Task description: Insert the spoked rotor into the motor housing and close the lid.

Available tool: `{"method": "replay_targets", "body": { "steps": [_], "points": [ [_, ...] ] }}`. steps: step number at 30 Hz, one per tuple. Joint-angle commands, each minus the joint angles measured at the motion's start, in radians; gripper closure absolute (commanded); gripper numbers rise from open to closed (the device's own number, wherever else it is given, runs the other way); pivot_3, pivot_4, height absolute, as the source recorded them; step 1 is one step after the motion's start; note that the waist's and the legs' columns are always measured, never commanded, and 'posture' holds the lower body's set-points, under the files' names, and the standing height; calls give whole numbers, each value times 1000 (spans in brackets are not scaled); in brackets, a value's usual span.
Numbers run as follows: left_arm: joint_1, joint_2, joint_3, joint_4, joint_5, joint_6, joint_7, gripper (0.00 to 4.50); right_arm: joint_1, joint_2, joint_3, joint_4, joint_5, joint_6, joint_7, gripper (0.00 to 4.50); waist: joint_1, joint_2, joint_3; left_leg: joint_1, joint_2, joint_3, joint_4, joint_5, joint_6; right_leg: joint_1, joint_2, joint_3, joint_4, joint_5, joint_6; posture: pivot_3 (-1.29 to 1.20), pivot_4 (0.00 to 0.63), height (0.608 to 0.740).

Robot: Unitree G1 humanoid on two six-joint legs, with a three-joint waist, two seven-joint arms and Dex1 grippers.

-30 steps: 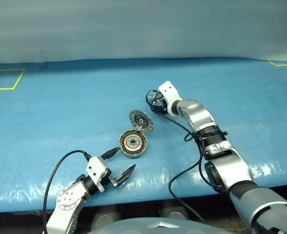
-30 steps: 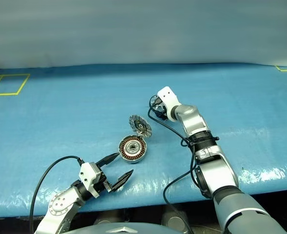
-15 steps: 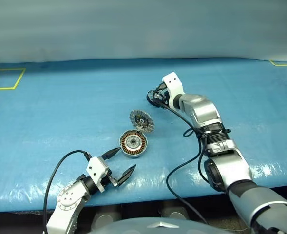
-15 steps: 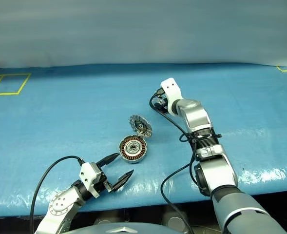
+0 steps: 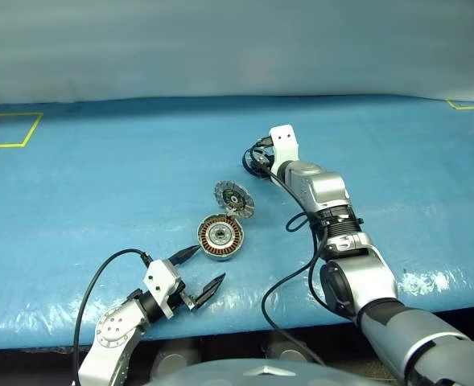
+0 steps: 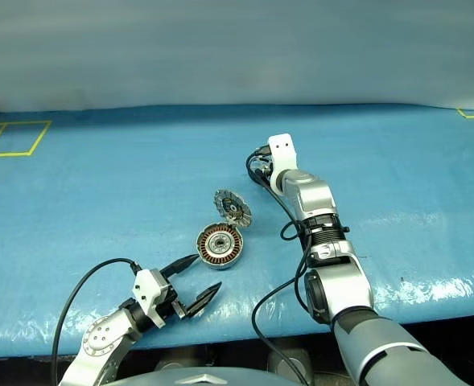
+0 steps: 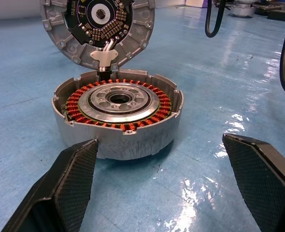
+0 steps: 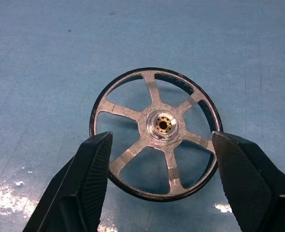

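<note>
1. our left gripper [image 5: 199, 268] waits nearest, jaws apart, aimed at the motor housing [image 5: 220, 236].
2. its lid [image 5: 233, 198] stands open, ready for loading.
3. farthest, our right gripper [image 8: 157, 159], jaws closed on the rim, holds the spoked rotor [image 8: 156, 132] tilted off the surface [image 5: 100, 185].

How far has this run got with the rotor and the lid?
Nothing is finished yet. The lid stands open on its hinge and the motor housing shows bare copper windings, with no wheel inside. In hand: the right claw holds the spoked rotor between its fingers, tilted just over the blue table. The left claw waits open near the housing. Left: insert, close the lid.
</note>
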Motion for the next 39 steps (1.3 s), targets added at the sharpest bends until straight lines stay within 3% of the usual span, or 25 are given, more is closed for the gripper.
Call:
{"method": "replay_targets", "body": {
  "steps": [1,27,30,35,39],
  "points": [
    [0,-4,-2,-10,-4,-21,0,0,-22,-6,-5,-11,3,-14,-14,1064,0,0,0,0,0,0,0,0,0,0,0,0,0,0,0,0,150,740],
    [-10,3,-3,-3,-3,-19,-7,0,13,32,-28,8,49,13,-60,1064,-1,0,0,0,0,0,0,0,0,0,1,0,0,0,0,0,150,740],
    [-9,3,-2,-3,-4,-19,-7,0,15,35,-27,21,45,5,-65,1659,-1,0,0,0,0,0,0,0,0,0,1,0,0,0,0,0,150,740],
    [-8,3,0,-5,-4,-18,-5,0,16,39,-27,40,44,-7,-72,3288,-2,0,0,1,0,0,0,0,0,1,1,0,0,0,0,0,150,740],
    [-4,4,2,-10,-4,-16,-2,0,17,39,-26,53,48,-16,-72,4298,-3,1,-1,2,1,0,1,0,0,2,1,0,0,0,0,0,150,740]
  ]
}}
